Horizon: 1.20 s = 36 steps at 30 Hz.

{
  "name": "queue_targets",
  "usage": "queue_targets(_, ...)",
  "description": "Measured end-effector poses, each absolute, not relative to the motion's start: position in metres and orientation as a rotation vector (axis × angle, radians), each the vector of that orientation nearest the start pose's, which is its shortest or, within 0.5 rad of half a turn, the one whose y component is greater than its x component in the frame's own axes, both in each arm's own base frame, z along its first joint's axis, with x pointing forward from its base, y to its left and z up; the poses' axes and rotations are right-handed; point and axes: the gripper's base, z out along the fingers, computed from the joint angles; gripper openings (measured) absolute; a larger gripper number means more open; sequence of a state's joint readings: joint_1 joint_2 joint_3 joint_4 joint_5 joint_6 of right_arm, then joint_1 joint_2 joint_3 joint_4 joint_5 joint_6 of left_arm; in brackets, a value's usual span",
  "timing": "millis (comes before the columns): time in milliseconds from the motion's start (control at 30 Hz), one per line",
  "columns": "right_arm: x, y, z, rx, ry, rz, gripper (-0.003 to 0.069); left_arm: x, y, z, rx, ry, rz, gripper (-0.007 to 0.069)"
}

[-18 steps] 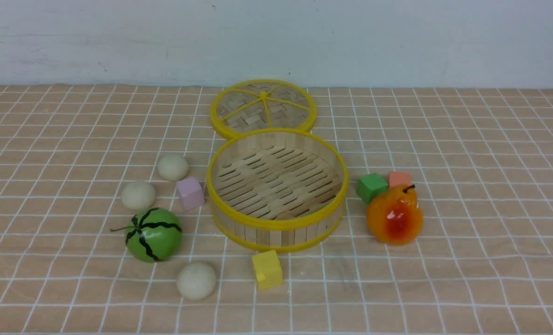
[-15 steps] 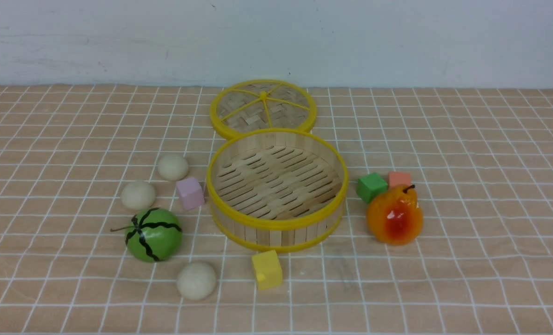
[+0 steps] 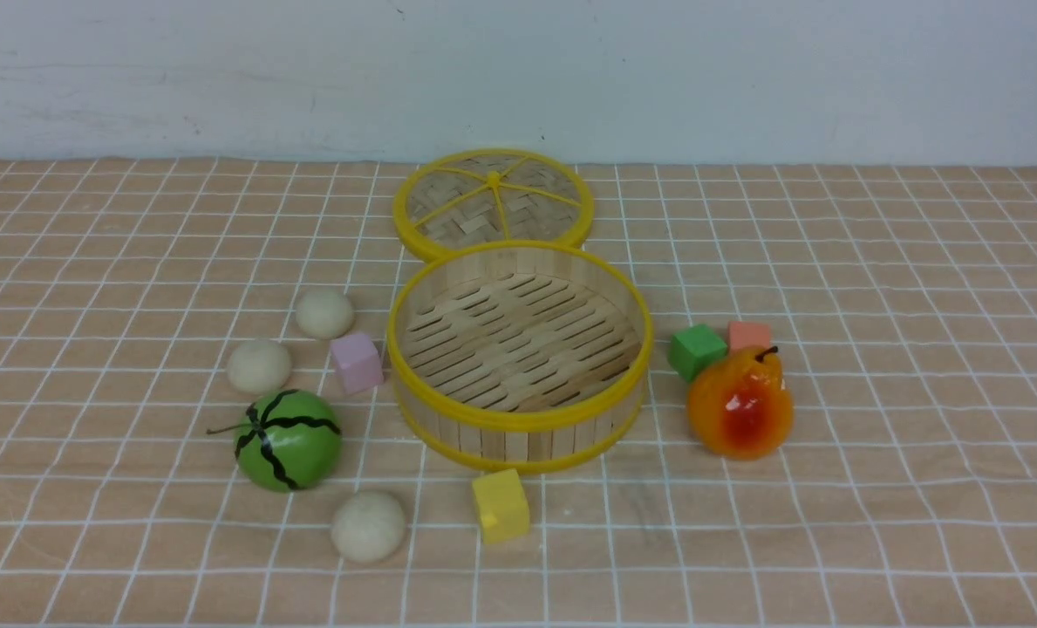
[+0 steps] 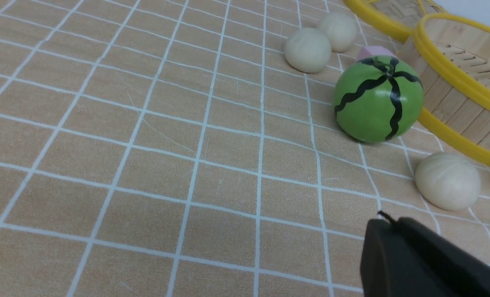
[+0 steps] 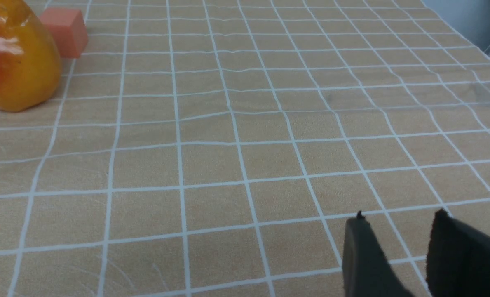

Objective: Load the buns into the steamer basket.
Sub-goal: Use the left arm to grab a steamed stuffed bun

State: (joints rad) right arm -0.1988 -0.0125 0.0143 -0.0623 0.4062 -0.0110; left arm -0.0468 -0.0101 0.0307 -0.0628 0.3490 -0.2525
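Three off-white buns lie on the cloth left of the steamer basket (image 3: 518, 420): one far (image 3: 324, 313), one in the middle (image 3: 259, 366), one near (image 3: 368, 525). The basket is empty, with yellow rims and a slatted floor. Neither gripper shows in the front view. In the left wrist view, my left gripper (image 4: 387, 225) has its jaws together and holds nothing. It sits a short way from the near bun (image 4: 447, 180), with the other buns (image 4: 308, 50) (image 4: 338, 31) and the basket (image 4: 455, 70) beyond. My right gripper (image 5: 399, 220) is open and empty over bare cloth.
A green striped watermelon ball (image 3: 289, 440) sits between the buns. A pink cube (image 3: 357, 362) lies just left of the basket, and a yellow cube (image 3: 501, 505) lies in front. The woven lid (image 3: 493, 202) lies behind. A green cube (image 3: 697, 351), orange cube (image 3: 749, 335) and orange pear (image 3: 740, 403) sit to the right.
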Motion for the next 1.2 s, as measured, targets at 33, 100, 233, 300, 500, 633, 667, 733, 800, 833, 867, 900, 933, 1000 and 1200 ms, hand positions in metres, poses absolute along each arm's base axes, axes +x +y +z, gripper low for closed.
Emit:
queue_targets(33, 0.050, -0.012, 0.173, 0.141, 1.891, -0.205, 0.0241, 0.053, -0.004, 0.172, -0.231, 1.847, -0.269, 0.0004)
queue_targets(100, 0.050, -0.012, 0.173, 0.141, 1.891, -0.205, 0.0241, 0.053, -0.004, 0.172, -0.231, 1.847, -0.269, 0.0004)
queue_targets(233, 0.050, -0.012, 0.173, 0.141, 1.891, -0.205, 0.0241, 0.053, -0.004, 0.172, -0.232, 1.847, -0.270, 0.0004)
queue_targets(300, 0.050, -0.012, 0.173, 0.141, 1.891, -0.205, 0.0241, 0.053, -0.004, 0.172, -0.233, 1.847, -0.271, 0.0004)
queue_targets(500, 0.050, -0.012, 0.173, 0.141, 1.891, -0.205, 0.0241, 0.053, -0.004, 0.172, -0.232, 1.847, -0.269, 0.0012)
queue_targets(633, 0.050, -0.012, 0.173, 0.141, 1.891, -0.205, 0.0241, 0.053, -0.003, 0.172, -0.210, 1.846, -0.236, 0.0017)
queue_targets(667, 0.050, -0.012, 0.173, 0.141, 1.891, -0.205, 0.0241, 0.053, -0.003, 0.173, -0.211, 1.838, -0.237, 0.0018)
queue_targets(733, 0.050, -0.012, 0.173, 0.141, 1.891, -0.205, 0.0241, 0.054, -0.003, 0.175, -0.209, 1.813, -0.240, 0.0020)
queue_targets(800, 0.050, -0.012, 0.173, 0.141, 1.891, -0.205, 0.0241, 0.055, -0.003, 0.178, -0.207, 1.774, -0.244, 0.0020)
queue_targets(833, 0.050, -0.012, 0.173, 0.141, 1.891, -0.205, 0.0241, 0.055, -0.003, 0.181, -0.204, 1.748, -0.247, 0.0021)
queue_targets(867, 0.050, -0.012, 0.173, 0.141, 1.891, -0.205, 0.0241, 0.056, -0.003, 0.183, -0.201, 1.719, -0.249, 0.0021)
queue_targets(900, 0.050, -0.012, 0.173, 0.141, 1.891, -0.205, 0.0241, 0.056, -0.003, 0.185, -0.200, 1.706, -0.250, 0.0021)
queue_targets(933, 0.050, -0.012, 0.173, 0.141, 1.891, -0.205, 0.0241, 0.056, -0.003, 0.189, -0.195, 1.659, -0.254, 0.0021)
queue_targets(1000, 0.050, -0.012, 0.173, 0.141, 1.891, -0.205, 0.0241, 0.057, -0.003, 0.195, -0.199, 1.587, -0.271, 0.0021)
queue_targets(1200, 0.050, -0.012, 0.173, 0.141, 1.891, -0.205, 0.0241, 0.056, -0.002, 0.212, -0.255, 1.394, -0.365, 0.0029)
